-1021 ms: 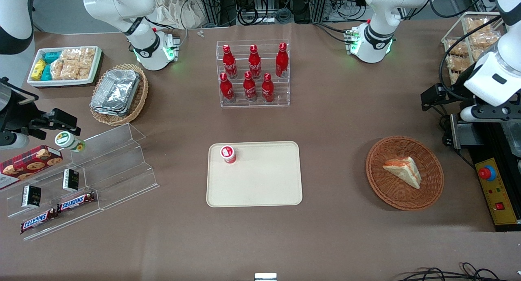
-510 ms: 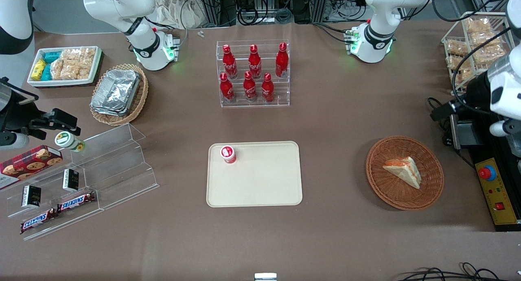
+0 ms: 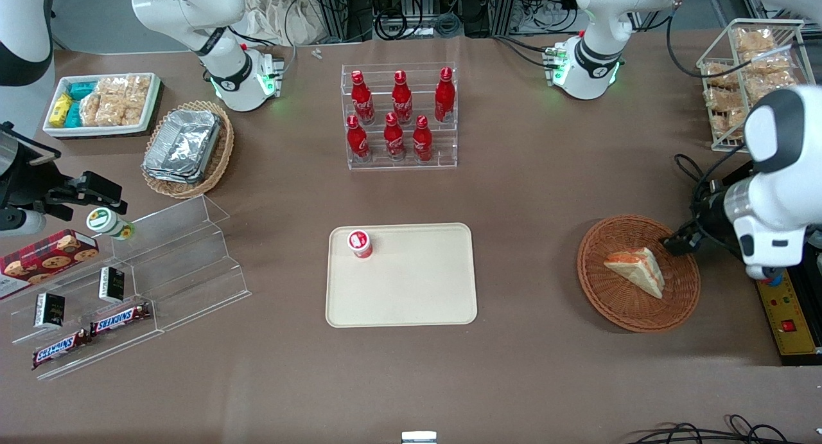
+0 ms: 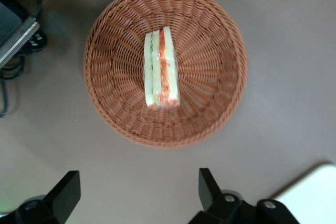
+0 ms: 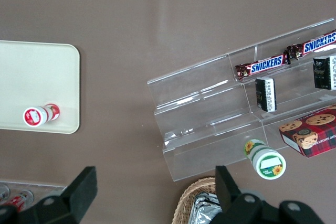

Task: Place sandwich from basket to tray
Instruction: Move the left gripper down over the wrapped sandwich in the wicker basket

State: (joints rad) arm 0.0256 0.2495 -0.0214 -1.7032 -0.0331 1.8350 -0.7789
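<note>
The pincer (image 4: 137, 195) of the working left arm is held above the table, beside the basket (image 3: 681, 299) (image 4: 115, 114), and nothing is touched by it. In the left wrist view its two black fingers (image 4: 65, 192) are seen wide apart, with bare brown table between them; nothing is held.

The sandwich (image 3: 637, 270) (image 4: 161, 67) is seen lying in the middle of the round reddish-brown basket, below the pincer and apart from it. Its cut edge, with an orange-red layer and paler layers, is turned upward toward the wrist camera. In the front view it appears as a pale wedge with its orange-red edge away from the front camera. The black end of the arm is seen there over the basket rim, at the side toward the working arm's end of the table.

The tray (image 3: 411, 302) (image 5: 21, 66) is placed well apart from the pincer, toward the parked arm's end of the table. A small red-and-white container is standing on it, in a corner. The rest of the tray surface is bare.

Farther from the front camera than the tray, a clear rack with red bottles (image 3: 399, 115) is seen. A yellow box with a red button (image 3: 787, 309) is placed near the pincer, at the table edge.
</note>
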